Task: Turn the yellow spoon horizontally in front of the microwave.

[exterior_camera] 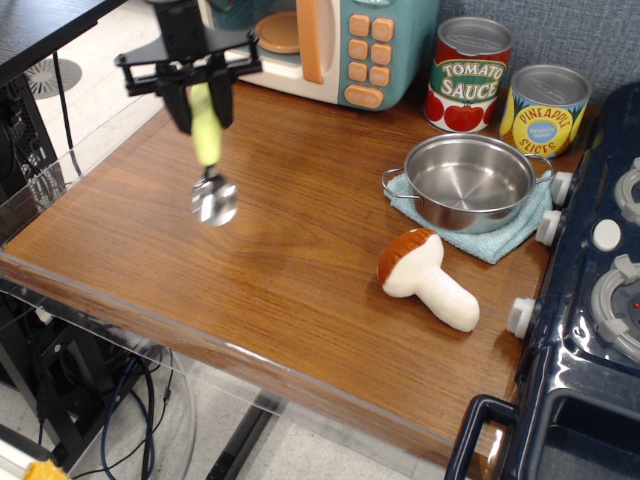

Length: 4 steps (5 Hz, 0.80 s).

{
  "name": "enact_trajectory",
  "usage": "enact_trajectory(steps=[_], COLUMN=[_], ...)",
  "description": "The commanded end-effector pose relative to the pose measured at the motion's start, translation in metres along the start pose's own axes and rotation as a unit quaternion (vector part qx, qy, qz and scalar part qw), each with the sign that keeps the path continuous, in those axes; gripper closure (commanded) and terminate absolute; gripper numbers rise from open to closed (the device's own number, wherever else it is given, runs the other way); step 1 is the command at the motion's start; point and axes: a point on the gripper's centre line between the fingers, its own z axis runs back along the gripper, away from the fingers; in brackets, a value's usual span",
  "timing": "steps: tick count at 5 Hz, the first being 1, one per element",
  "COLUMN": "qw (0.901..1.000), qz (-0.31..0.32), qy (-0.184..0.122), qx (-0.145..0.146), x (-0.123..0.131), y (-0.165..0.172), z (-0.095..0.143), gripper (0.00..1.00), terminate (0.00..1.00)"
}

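Right now your claw (199, 100) is clamped on the handle of the yellow spoon (208, 160), and the spoon is held roughly level off the table with its metal bowl pointing to the front, ahead of the fingers. The microwave (320, 40) sits just behind and to the right of the claw, so you're roughly in the right zone.

Stuff that could bite you from here:

- The spoon is roughly level but points to the front. Drop straight down and the spoon lands on the wooden table (300, 250) still pointing to the front, not across the microwave's front. You probably want to rotate the wrist before lowering.
- The grip is near the top of a chunky, smooth-looking handle, with the heavier bowl end sticking out to the front. A fast wrist turn could let it swing or slip.
- The microwave's front corner is close behind the claw. A wide swing of the spoon or of the finger bracket could clip it.
- Let go too high and the round bowl will likely roll, so it lands crooked instead of lying across the microwave's front.
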Motion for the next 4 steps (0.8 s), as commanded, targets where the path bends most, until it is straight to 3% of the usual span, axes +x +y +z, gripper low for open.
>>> enact_trajectory(steps=[1, 3, 4], qw=[0.9736, 0.9389, 0.9298], qz=[0.219, 0.332, 0.357], qy=[-0.06, -0.071, -0.071], qx=[-0.017, -0.057, -0.056], x=[0.003, 0.023, 0.037], y=[-0.021, -0.038, -0.045], z=[0.031, 0.018, 0.006], gripper=[1.0, 1.0, 1.0], terminate=[0.0, 0.0, 0.0])
